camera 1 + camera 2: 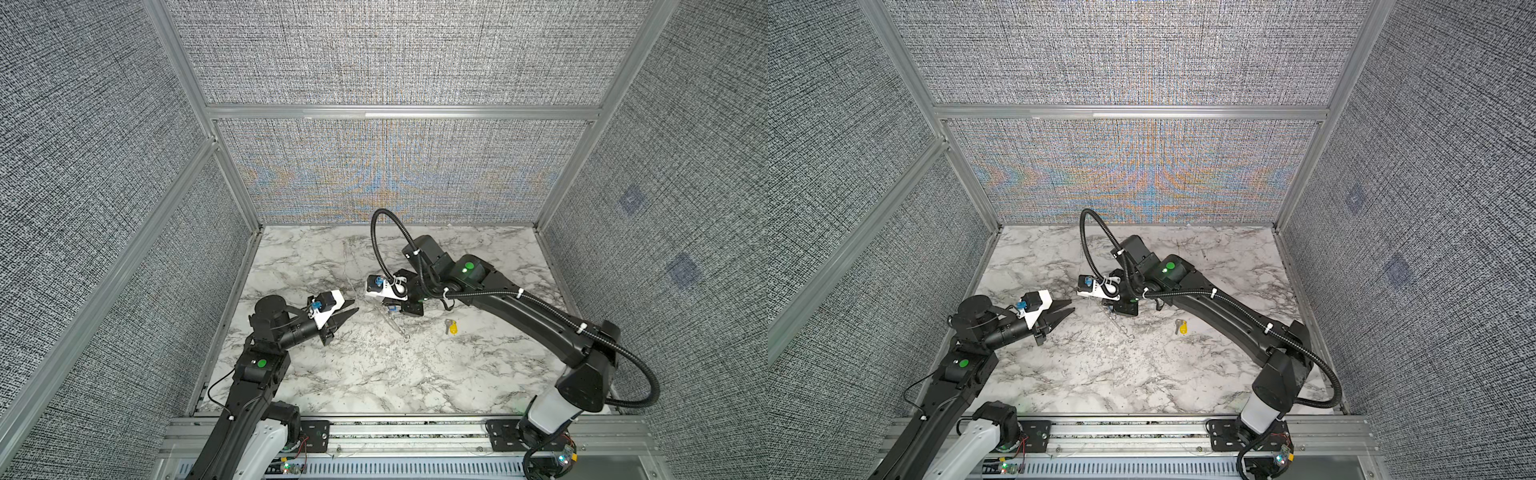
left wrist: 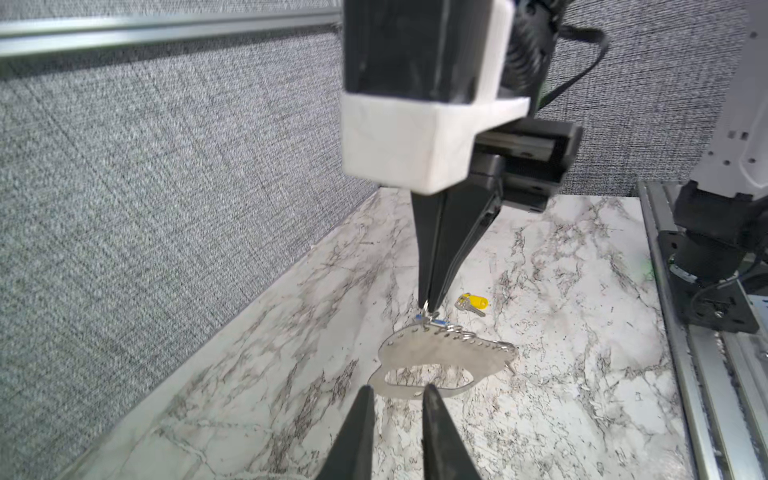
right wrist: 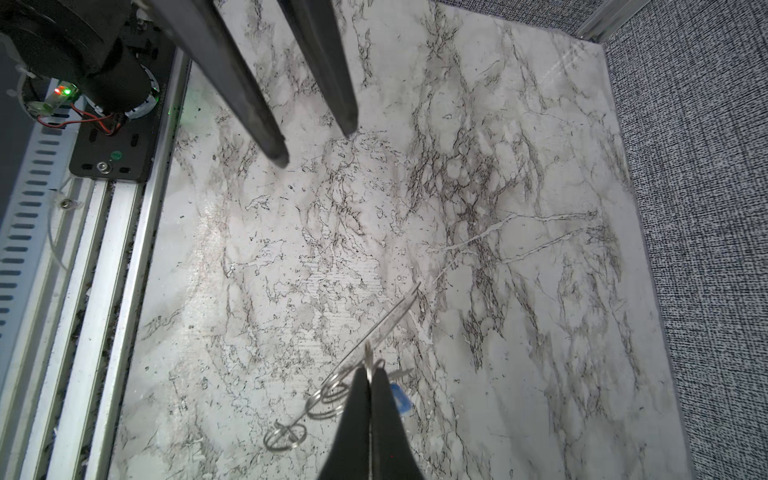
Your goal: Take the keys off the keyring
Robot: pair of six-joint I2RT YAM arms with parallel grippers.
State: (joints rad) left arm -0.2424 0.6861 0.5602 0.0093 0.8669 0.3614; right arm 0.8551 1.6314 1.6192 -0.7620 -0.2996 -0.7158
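The keyring (image 2: 444,355) is hanging tilted in the air above the middle of the surface (image 1: 374,374). It is hanging from the right gripper (image 3: 368,371), which is closed on a small ring (image 2: 424,309) at its upper edge. The blue key (image 2: 434,321) is dangling just under those tips, apparently threaded on. The yellow key (image 1: 452,328) is lying free to the right, well apart. The left gripper (image 2: 399,392) is hovering just left of the keyring with its jaws a little apart, holding nothing.

The pinch on so thin a ring is looking fragile. If the left gripper nudges the plate instead of clamping its rim, the plate is likely to swing and may twist out and drop flat. With the blue key sitting so close to the right tips, the two grippers are also risking a collision.
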